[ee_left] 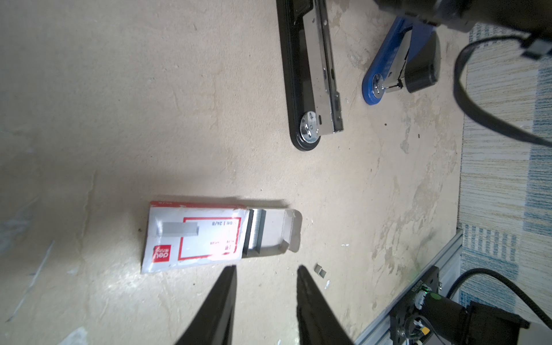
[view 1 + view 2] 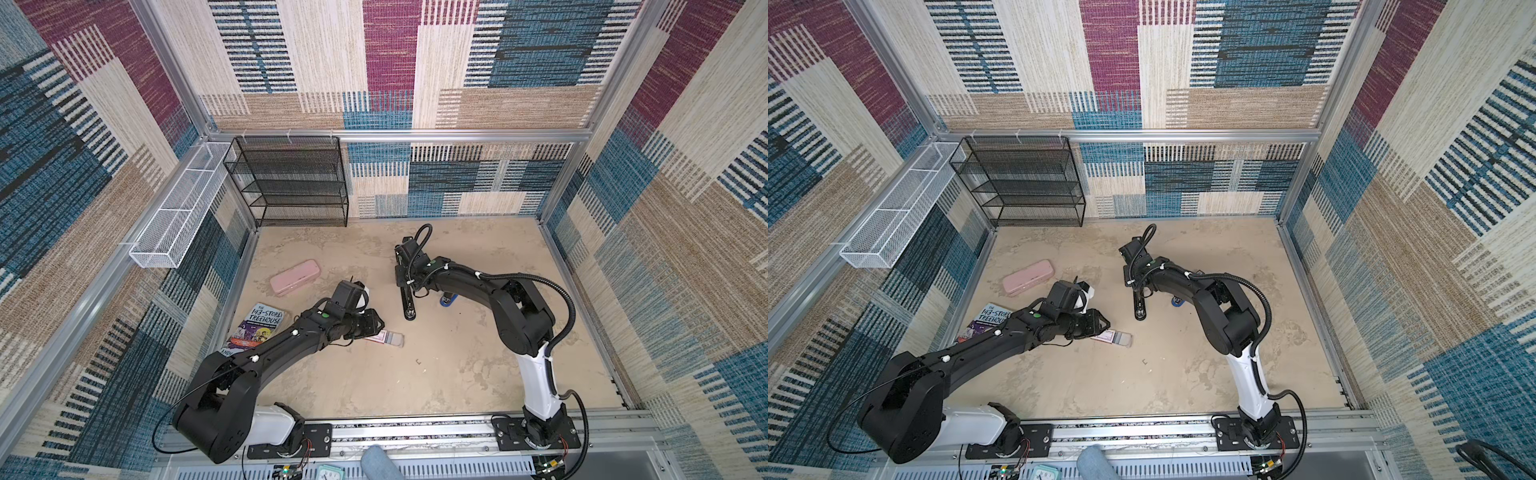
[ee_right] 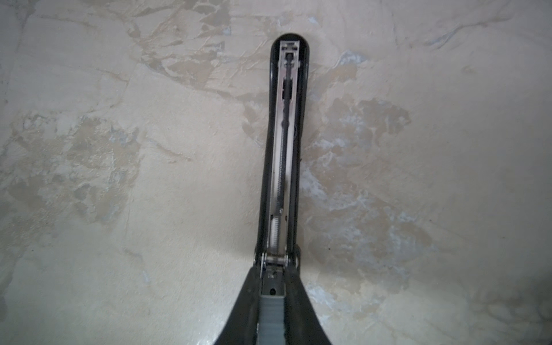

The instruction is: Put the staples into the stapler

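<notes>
Some staples (image 1: 257, 233) are a silvery strip in the grey tray pulled out of a flat white and red box (image 1: 194, 236), which shows in both top views (image 2: 388, 338) (image 2: 1117, 337). My left gripper (image 1: 266, 268) is open and empty, its tips just short of the tray. The black stapler (image 2: 407, 305) lies opened flat on the table, its metal magazine (image 1: 319, 74) facing up. My right gripper (image 3: 274, 270) is shut on a strip of staples at the stapler's hinge, and the lid with its spring (image 3: 285, 134) stretches away from the hinge.
A blue stapler (image 2: 449, 300) lies beside the right arm. A pink pencil case (image 2: 295, 276) and a book (image 2: 259, 324) lie at the left. A black mesh rack (image 2: 291, 183) and a white mesh basket (image 2: 178, 208) line the back left. A loose staple bit (image 1: 320, 271) lies by my left gripper.
</notes>
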`<state>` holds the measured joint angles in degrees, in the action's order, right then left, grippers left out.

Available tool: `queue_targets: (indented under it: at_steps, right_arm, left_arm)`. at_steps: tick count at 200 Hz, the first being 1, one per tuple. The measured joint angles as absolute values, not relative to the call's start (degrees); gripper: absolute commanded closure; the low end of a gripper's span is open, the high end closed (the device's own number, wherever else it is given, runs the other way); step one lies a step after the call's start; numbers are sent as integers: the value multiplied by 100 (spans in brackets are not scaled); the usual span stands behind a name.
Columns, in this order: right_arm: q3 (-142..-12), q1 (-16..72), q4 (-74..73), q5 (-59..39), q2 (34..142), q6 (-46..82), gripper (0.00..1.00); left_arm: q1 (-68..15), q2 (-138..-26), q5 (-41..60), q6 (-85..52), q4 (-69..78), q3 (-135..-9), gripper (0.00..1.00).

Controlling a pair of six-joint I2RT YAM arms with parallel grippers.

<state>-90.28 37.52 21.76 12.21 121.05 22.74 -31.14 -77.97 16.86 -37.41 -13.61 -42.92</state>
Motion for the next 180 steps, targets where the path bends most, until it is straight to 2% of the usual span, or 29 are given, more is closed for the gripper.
queue_targets:
  at_steps: [180]
  right_arm:
    - [-9091, 3828, 2285, 1455, 12221, 2635, 81]
  left_arm:
    - [-3114, -7797, 1686, -3754, -1216, -4147, 63]
